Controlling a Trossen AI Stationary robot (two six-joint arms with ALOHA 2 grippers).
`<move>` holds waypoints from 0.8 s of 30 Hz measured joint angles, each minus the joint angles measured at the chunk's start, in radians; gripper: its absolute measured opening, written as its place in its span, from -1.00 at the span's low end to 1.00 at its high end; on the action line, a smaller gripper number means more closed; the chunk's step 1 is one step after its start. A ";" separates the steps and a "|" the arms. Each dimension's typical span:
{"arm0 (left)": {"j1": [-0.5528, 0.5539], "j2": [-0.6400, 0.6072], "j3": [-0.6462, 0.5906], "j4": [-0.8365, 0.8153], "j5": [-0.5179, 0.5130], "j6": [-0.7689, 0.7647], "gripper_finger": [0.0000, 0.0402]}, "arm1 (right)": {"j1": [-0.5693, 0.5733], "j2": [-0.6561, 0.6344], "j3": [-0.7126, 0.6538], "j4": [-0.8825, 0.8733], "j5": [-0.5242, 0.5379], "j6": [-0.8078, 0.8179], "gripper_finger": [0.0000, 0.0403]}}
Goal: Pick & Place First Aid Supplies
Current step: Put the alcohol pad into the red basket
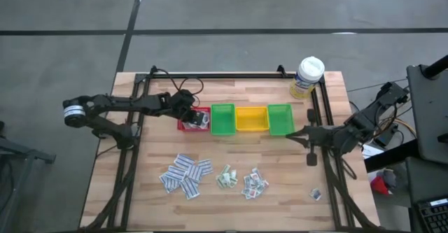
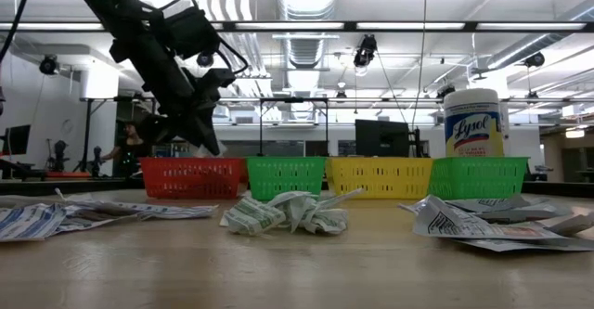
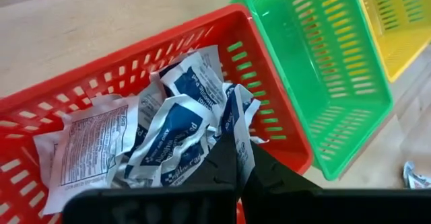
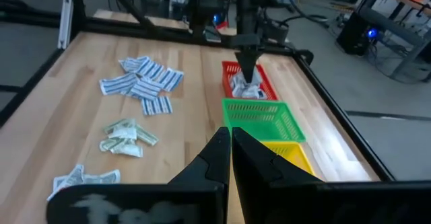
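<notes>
Left tool [image 1: 199,118] closed, pinching a white packet [image 3: 244,150] over the red bin [image 1: 186,125], which holds more packets. Right tool [image 1: 290,133] closed, empty, beside far-right green bin [image 1: 280,119]. Remaining packet piles [image 1: 186,174] lie on near surface [image 1: 140,191].

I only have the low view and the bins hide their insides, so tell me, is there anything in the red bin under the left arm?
Observer: Yes. The left wrist view shows the red bin holding a heap of white packets with blue print.
Operator: Is the left end effector gripping one?
Observer: Its fingers are shut, with a packet edge pinched between them, right above the heap.
Operator: And the green bin beside it?
Observer: The green bin looks empty in that view.
Operator: Where is the right arm?
Observer: From above, the right end effector waits shut by the far green bin.
</notes>
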 joint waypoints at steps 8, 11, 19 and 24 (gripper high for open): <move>0.001 0.000 -0.001 0.000 -0.034 0.054 -0.85 | 0.000 -0.018 -0.016 0.023 0.000 -0.027 -0.94; 0.001 -0.002 0.004 -0.001 -0.033 0.072 -0.70 | 0.000 -0.009 -0.016 0.023 0.000 -0.027 -0.94; 0.021 -0.008 0.055 -0.047 -0.026 0.115 -0.31 | 0.000 -0.002 -0.016 0.023 0.000 -0.019 -0.94; 0.040 -0.017 0.149 -0.218 -0.027 0.133 -0.23 | 0.000 -0.002 -0.016 0.024 -0.001 -0.016 -0.94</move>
